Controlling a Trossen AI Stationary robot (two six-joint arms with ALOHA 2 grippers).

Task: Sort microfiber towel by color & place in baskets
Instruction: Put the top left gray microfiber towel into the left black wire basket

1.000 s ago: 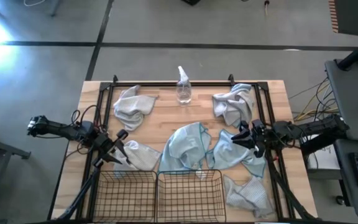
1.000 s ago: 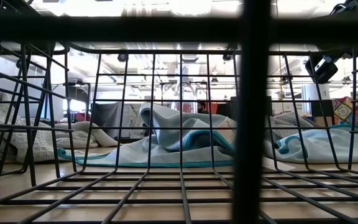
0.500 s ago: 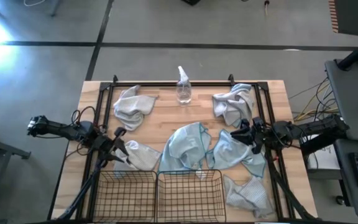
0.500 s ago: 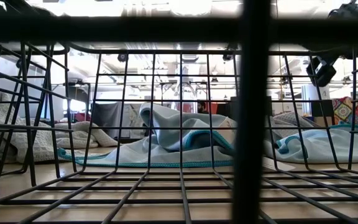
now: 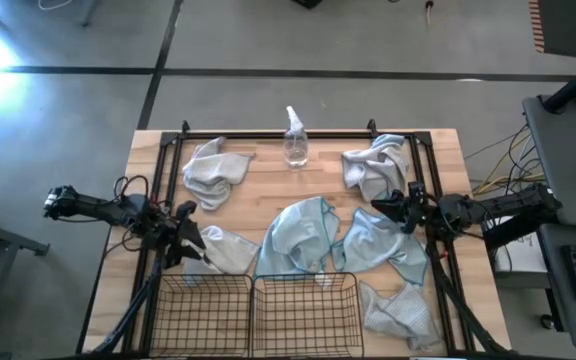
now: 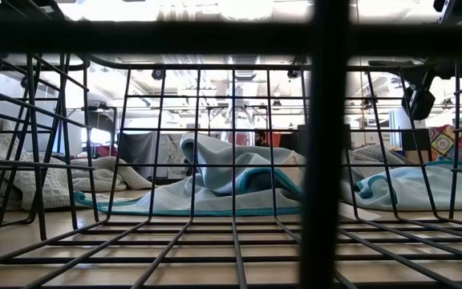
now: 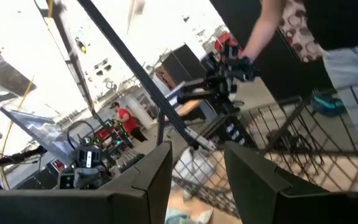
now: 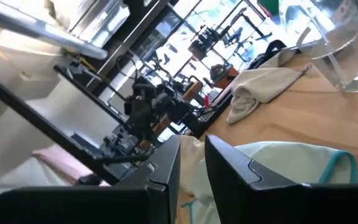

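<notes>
Several microfiber towels lie crumpled on the wooden table. Pale grey-white ones are at the far left [image 5: 212, 170], near my left gripper [image 5: 228, 250] and at the near right [image 5: 400, 310]. Light blue ones are in the middle [image 5: 303, 235] and right of it [image 5: 376, 248], and a mixed heap lies at the far right [image 5: 376, 165]. Two black wire baskets [image 5: 203, 315] [image 5: 308, 315] stand side by side at the near edge, with no towel in them. My left gripper [image 5: 190, 226] hovers open by the left basket's far left corner. My right gripper [image 5: 378, 206] hovers open by a narrow gap above the right blue towel's far edge.
A clear spray bottle [image 5: 295, 142] stands at the far middle. A black metal frame [image 5: 268, 133] runs around the table's far and side edges. A person [image 7: 303, 25] stands beyond the table in the left wrist view. Bare wood shows between the far towels.
My left gripper has rolled about its own pointing line without leaving its place. My right gripper has swung its fingers toward the table's far edge and rolled a little, also shifting a short way toward that edge. The towels and baskets have not moved.
</notes>
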